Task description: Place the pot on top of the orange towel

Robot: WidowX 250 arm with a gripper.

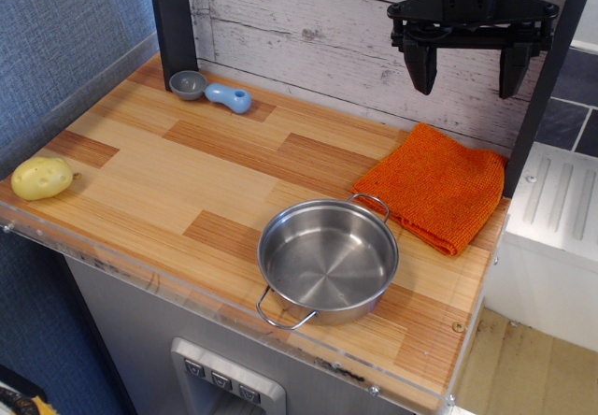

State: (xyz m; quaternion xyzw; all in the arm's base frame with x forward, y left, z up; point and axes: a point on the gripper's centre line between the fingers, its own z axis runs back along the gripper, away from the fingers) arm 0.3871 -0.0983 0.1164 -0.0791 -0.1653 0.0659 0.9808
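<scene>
A: Tabletop (187,167) layout?
B: Pot (328,261) upright near the front edge, empty; orange towel (437,186) just beside its far-right handle, whether touching is unclear.
A: Arm pose?
B: Claw (472,69) hangs high above the towel, pointing down, fingers spread wide, holding nothing.

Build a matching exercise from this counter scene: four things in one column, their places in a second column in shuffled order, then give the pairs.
Things
1. pot
2. orange towel
3. potato
4. gripper

Places
A. far left edge of the counter
B. raised in the air above the towel, jaws apart
C. front of the counter, beside the towel's near corner
D. right side of the counter, near the back wall

Pairs: 1-C, 2-D, 3-A, 4-B
</scene>
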